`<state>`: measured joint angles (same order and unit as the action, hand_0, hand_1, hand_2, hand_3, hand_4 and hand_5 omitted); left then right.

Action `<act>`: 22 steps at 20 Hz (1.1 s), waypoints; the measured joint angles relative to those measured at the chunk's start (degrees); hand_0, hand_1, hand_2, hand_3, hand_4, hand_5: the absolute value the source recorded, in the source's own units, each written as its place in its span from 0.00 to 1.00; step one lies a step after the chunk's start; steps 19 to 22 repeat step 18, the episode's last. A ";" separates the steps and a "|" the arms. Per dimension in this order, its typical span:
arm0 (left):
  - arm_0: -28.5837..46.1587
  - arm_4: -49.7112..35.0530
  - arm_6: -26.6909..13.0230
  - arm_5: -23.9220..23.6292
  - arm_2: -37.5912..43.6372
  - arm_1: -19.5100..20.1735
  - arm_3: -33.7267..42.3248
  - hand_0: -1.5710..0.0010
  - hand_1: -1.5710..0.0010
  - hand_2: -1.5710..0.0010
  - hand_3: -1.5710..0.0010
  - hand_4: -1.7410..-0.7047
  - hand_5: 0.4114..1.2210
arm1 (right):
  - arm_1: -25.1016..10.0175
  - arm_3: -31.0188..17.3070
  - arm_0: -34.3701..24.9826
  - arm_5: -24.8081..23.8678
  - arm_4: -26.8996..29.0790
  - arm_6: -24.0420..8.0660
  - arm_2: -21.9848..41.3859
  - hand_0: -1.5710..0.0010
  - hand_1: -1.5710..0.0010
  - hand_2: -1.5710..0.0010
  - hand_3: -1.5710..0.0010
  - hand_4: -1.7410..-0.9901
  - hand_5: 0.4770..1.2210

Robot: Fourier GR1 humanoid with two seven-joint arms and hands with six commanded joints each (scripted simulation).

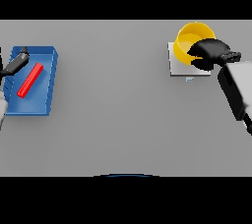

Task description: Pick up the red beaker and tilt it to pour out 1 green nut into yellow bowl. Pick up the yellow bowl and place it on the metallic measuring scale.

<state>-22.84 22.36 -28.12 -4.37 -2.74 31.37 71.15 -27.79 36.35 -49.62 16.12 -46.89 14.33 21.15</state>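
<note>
Left edge of the table: a blue tray (47, 56) is seen, a red beaker (30, 80) lying flat in it. The left hand (17, 62) rests over the tray's far-left corner; its fingers cannot be made out. The middle of the table offers wide room. Far right: the bowl (189, 41) is set on the scale (178, 68), apparently just placed. The right hand (211, 52) is curled on the bowl's right rim, close to the table's right edge.

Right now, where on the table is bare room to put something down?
The wide grey middle between the blue tray and the scale is free. The right rear is crowded: yellow bowl on the scale, right hand at it.
</note>
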 measured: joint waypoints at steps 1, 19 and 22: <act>-0.27 -0.05 0.40 0.23 -0.13 -0.14 -0.87 1.00 1.00 1.00 1.00 0.99 0.32 | 0.54 -0.66 -0.04 -0.04 -0.17 -0.07 0.14 0.37 0.44 0.41 0.49 0.15 0.81; -1.13 0.36 0.38 -0.15 -0.18 -0.24 -1.71 1.00 1.00 1.00 1.00 0.98 0.31 | -0.14 -3.31 -0.87 0.64 -1.89 2.25 1.61 0.99 0.99 0.98 0.91 0.35 0.35; -1.13 0.36 0.38 -0.15 -0.18 -0.24 -1.71 1.00 1.00 1.00 1.00 0.98 0.31 | -0.14 -3.31 -0.87 0.64 -1.89 2.25 1.61 0.99 0.99 0.98 0.91 0.35 0.35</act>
